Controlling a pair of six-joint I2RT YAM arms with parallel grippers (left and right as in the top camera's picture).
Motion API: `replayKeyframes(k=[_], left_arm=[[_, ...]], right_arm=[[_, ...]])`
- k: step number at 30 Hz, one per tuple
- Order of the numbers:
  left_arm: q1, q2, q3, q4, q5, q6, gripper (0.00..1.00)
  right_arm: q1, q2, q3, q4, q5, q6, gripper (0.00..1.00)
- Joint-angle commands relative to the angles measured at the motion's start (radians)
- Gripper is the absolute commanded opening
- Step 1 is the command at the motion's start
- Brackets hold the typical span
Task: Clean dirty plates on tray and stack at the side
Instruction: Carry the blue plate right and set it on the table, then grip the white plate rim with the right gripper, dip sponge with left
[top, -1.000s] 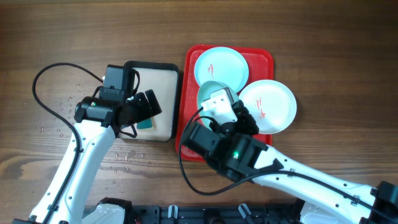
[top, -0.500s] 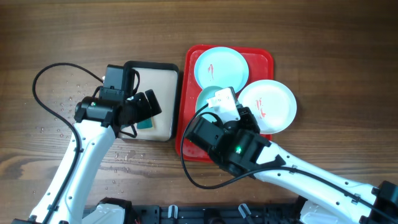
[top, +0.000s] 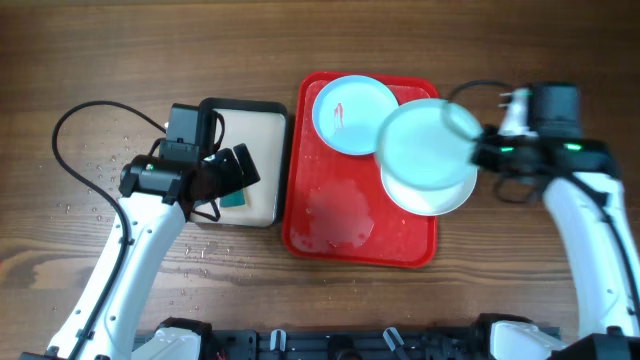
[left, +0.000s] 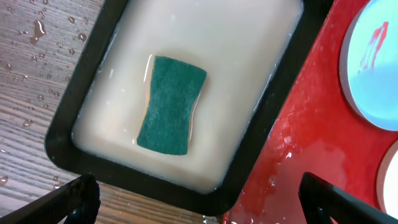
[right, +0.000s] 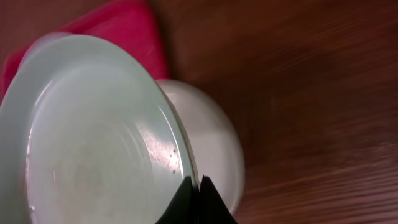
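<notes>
— Wooden table (top: 120, 60) under everything, operator. Where do your plates sit?
— Your right gripper (right: 198, 194) pinches the rim of the pale blue plate (top: 425, 143), held over the white plate (top: 445, 198) at the right side of the red tray (top: 340, 235). The smeared blue plate (top: 350, 112) lies at its back.
— Left gripper (left: 199, 202)?
— Jaws wide, empty, above the green sponge (left: 171, 104) in the black-rimmed tray (left: 62, 140).
</notes>
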Motion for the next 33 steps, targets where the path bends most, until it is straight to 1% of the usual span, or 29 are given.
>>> replayKeyframes(k=[1,2,3,4,6,9,10,11,12,14,15,17,19,21,23,24,25,26,28,29,30,31,32,33], left_arm=[[0.005,-0.008,0.016,0.002,0.008,0.005,1.00],[0.005,-0.008,0.016,0.002,0.008,0.005,1.00],[0.005,-0.008,0.016,0.002,0.008,0.005,1.00],[0.005,-0.008,0.016,0.002,0.008,0.005,1.00],[0.005,-0.008,0.016,0.002,0.008,0.005,1.00],[0.005,-0.008,0.016,0.002,0.008,0.005,1.00],[0.005,-0.008,0.016,0.002,0.008,0.005,1.00],[0.005,-0.008,0.016,0.002,0.008,0.005,1.00],[0.005,-0.008,0.016,0.002,0.008,0.005,1.00],[0.005,-0.008,0.016,0.002,0.008,0.005,1.00],[0.005,-0.008,0.016,0.002,0.008,0.005,1.00],[0.005,-0.008,0.016,0.002,0.008,0.005,1.00],[0.005,-0.008,0.016,0.002,0.008,0.005,1.00],[0.005,-0.008,0.016,0.002,0.008,0.005,1.00],[0.005,-0.008,0.016,0.002,0.008,0.005,1.00],[0.005,-0.008,0.016,0.002,0.008,0.005,1.00],[0.005,-0.008,0.016,0.002,0.008,0.005,1.00],[0.005,-0.008,0.016,0.002,0.008,0.005,1.00],[0.005,-0.008,0.016,0.002,0.008,0.005,1.00],[0.005,-0.008,0.016,0.002,0.008,0.005,1.00],[0.005,-0.008,0.016,0.002,0.008,0.005,1.00],[0.005,-0.008,0.016,0.002,0.008,0.005,1.00],[0.005,-0.008,0.016,0.002,0.008,0.005,1.00],[0.005,-0.008,0.016,0.002,0.008,0.005,1.00]], right_arm=[[-0.287,0.013,0.016,0.017,0.097,0.117,0.04],[-0.350,0.038,0.016,0.017,0.188,0.161,0.04],[-0.396,0.071,0.014,0.018,0.253,0.168,0.04],[-0.423,0.108,0.014,0.018,0.271,0.167,0.04],[-0.434,0.182,0.014,0.013,0.262,0.183,0.04],[-0.414,0.312,0.014,0.008,0.264,0.182,0.04],[-0.414,0.341,0.014,0.008,0.262,0.182,0.08],[-0.414,0.360,0.014,0.000,0.240,0.166,0.22],[-0.414,0.352,0.018,-0.019,0.179,0.121,0.32],[-0.404,0.290,0.024,-0.043,0.056,0.046,0.33],[-0.389,0.232,0.024,-0.046,-0.034,-0.005,0.35],[-0.325,0.103,0.024,-0.058,-0.187,-0.138,0.41],[-0.203,0.020,0.019,-0.074,-0.188,-0.209,0.43],[-0.045,0.017,-0.001,-0.057,-0.034,-0.206,0.43],[0.058,0.063,-0.046,0.021,0.079,-0.197,0.49],[0.077,0.091,-0.065,0.064,0.102,-0.179,0.50],[0.087,0.130,-0.082,0.102,0.134,-0.155,0.50],[0.087,0.192,-0.089,0.132,0.143,-0.140,0.48],[0.087,0.270,-0.089,0.140,0.122,-0.143,0.40],[0.087,0.297,-0.090,0.140,0.103,-0.143,0.38],[0.087,0.320,-0.090,0.138,0.084,-0.142,0.32],[0.087,0.335,-0.090,0.129,0.079,-0.140,0.25],[0.087,0.343,-0.090,0.114,0.080,-0.131,0.10],[0.087,0.338,-0.090,0.104,0.080,-0.126,0.04]])
